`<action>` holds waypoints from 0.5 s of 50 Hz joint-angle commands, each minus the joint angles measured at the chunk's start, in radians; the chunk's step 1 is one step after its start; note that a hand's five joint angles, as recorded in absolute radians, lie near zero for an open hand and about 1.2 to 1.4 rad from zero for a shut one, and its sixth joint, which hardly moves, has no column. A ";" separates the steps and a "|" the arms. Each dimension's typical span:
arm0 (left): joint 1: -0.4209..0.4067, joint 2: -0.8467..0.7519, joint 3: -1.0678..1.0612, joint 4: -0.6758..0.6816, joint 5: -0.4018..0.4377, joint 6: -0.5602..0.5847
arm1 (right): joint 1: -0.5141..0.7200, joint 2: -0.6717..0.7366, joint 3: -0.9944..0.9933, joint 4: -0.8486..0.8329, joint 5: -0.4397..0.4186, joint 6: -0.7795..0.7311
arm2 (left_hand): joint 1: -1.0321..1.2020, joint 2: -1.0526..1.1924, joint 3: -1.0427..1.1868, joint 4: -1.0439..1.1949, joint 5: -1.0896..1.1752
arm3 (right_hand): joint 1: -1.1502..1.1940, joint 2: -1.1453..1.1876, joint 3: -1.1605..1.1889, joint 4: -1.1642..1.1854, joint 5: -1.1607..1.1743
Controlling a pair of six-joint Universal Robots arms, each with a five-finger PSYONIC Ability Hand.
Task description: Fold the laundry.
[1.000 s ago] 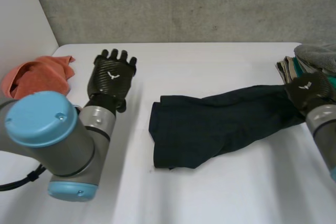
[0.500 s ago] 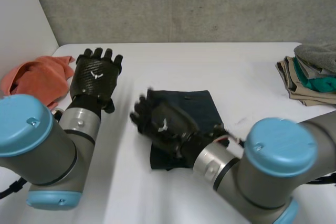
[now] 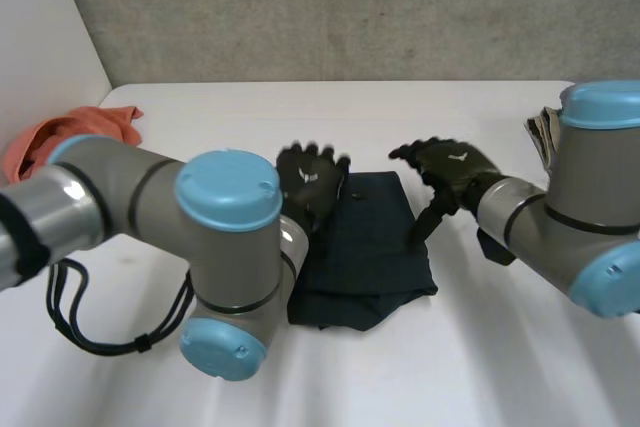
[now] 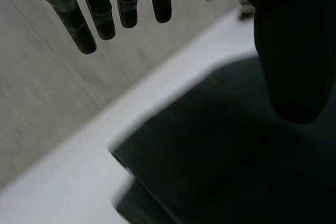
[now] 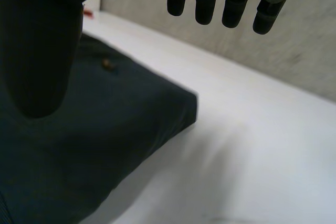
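Fold made: the dark garment (image 3: 365,247), a second ago stretched long toward the right of the desk (image 3: 480,357) with its end held by the right robot hand (image 3: 452,169), now lies doubled into a compact block at the middle of the desk. That robot hand carried the end across to the left, has let go and has drawn back. It hovers just beside the garment's right edge, fingers relaxed and grasping nothing.

The left robot hand (image 3: 312,179), which had been waiting well to the left, has come in over the garment's far left corner. Its fingers are straight and released, above the cloth rather than gripping it.

By my reading, the first half-fold of this piece is done, and the left robot hand looks placed to flatten or steady the block. The near edge is uneven, so it probably needs smoothing or one more fold. The orange cloth (image 3: 70,142) at the far left is still crumpled, and a stack of folded laundry (image 3: 543,129) sits at the far right.
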 commanded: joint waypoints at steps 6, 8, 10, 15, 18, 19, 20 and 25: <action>0.013 -0.111 0.060 -0.225 -0.050 -0.007 | 0.007 0.256 -0.178 0.091 -0.044 -0.196 | -0.015 -0.024 -0.030 -0.026 -0.045 | -0.065 -0.045 -0.033 -0.035 -0.044; 0.015 -0.103 0.062 -0.228 -0.050 -0.006 | 0.007 0.268 -0.188 0.092 -0.013 -0.242 | -0.015 -0.024 -0.030 -0.026 -0.045 | -0.065 -0.045 -0.033 -0.035 -0.044; 0.016 -0.102 0.067 -0.230 -0.048 -0.001 | 0.007 0.268 -0.190 0.094 0.014 -0.270 | -0.015 -0.024 -0.030 -0.026 -0.045 | -0.065 -0.045 -0.033 -0.035 -0.044; 0.024 -0.098 0.074 -0.265 -0.043 0.002 | 0.011 0.242 -0.176 0.100 0.065 -0.317 | -0.012 -0.021 -0.027 -0.023 -0.042 | -0.065 -0.045 -0.033 -0.035 -0.044; 0.025 -0.094 0.073 -0.288 -0.033 -0.006 | 0.013 0.201 -0.159 0.095 0.062 -0.308 | -0.015 -0.024 -0.030 -0.026 -0.045 | -0.065 -0.045 -0.033 -0.035 -0.044; 0.021 -0.091 0.068 -0.290 -0.033 -0.006 | 0.013 0.172 -0.139 0.085 0.059 -0.301 | -0.015 -0.024 -0.030 -0.026 -0.045 | -0.065 -0.045 -0.033 -0.035 -0.044; 0.018 -0.073 0.064 -0.281 -0.036 -0.007 | 0.013 0.155 -0.130 0.078 0.059 -0.299 | -0.015 -0.024 -0.030 -0.026 -0.045 | -0.065 -0.045 -0.033 -0.035 -0.044; 0.021 0.056 0.054 -0.258 -0.030 -0.013 | 0.020 0.047 -0.031 -0.024 0.065 -0.282 | -0.019 -0.028 -0.033 -0.030 -0.048 | -0.065 -0.045 -0.033 -0.035 -0.044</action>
